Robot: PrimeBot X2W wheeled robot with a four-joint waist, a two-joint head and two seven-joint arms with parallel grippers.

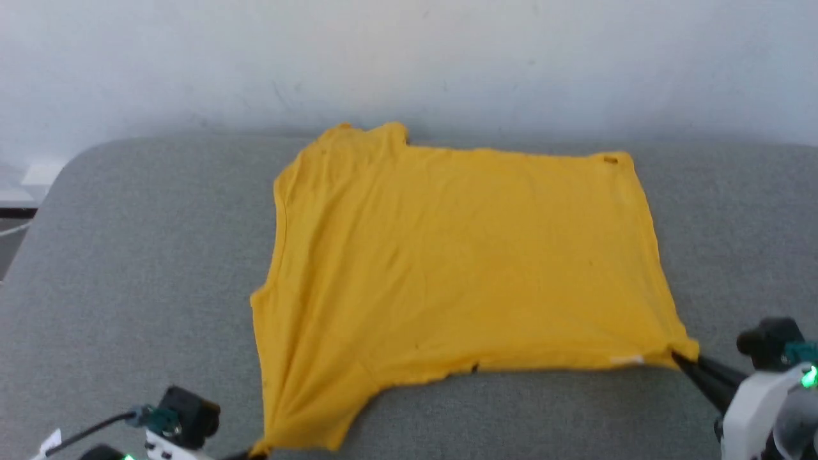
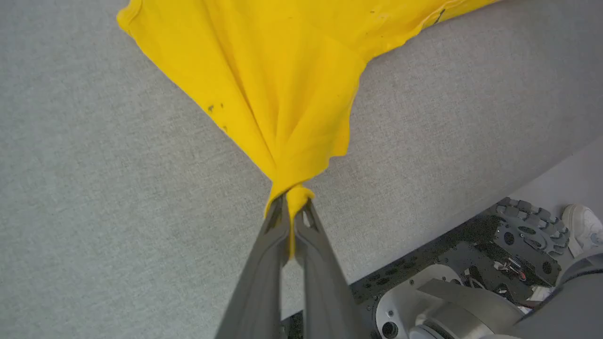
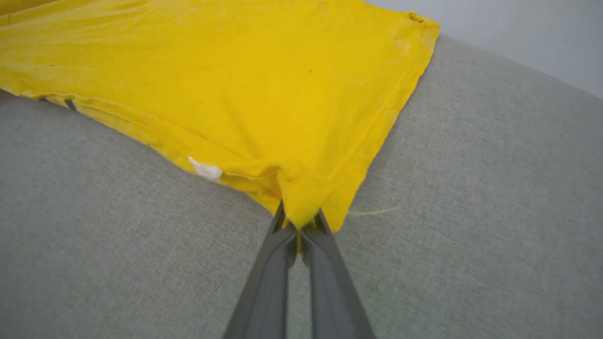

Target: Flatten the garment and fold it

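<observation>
1. In the head view we see the garment (image 1: 447,255) spread nearly flat in the middle of the grey padded surface (image 1: 128,268). Its long side runs from 9 to 3 o'clock, and a pale wall (image 1: 409,51) stands at 12 o'clock.
2. The right gripper (image 1: 682,361) reaches in from 4 o'clock of that view, and its dark fingers meet the shirt's near right corner. From here we cannot judge the grip itself.
3. The right wrist view settles it: the two fingers are pressed together and pinch that corner, with the cloth bunched into a small peak between the tips.
4. That close view adds details along the near edge: a white label (image 3: 206,169) at 10 o'clock from the tips and a short black stripe mark (image 3: 70,104) farther toward 9 o'clock. A loose pale thread (image 3: 374,212) lies on the surface at 3 o'clock, and there is a small ragged hole (image 3: 414,18) at the far corner, at 1 o'clock.
5. The left gripper (image 2: 294,202) is clear in the left wrist view. Its fingers are closed on a gathered tip of yellow cloth, and folds fan away toward 12 o'clock. The head view places this grip at 7 o'clock, at the bottom edge.
6. The left wrist view also takes in the floor side at 4 o'clock: the robot's base (image 2: 452,301), a toothed wheel (image 2: 532,230) and a person's white shoe (image 2: 582,226).
</observation>
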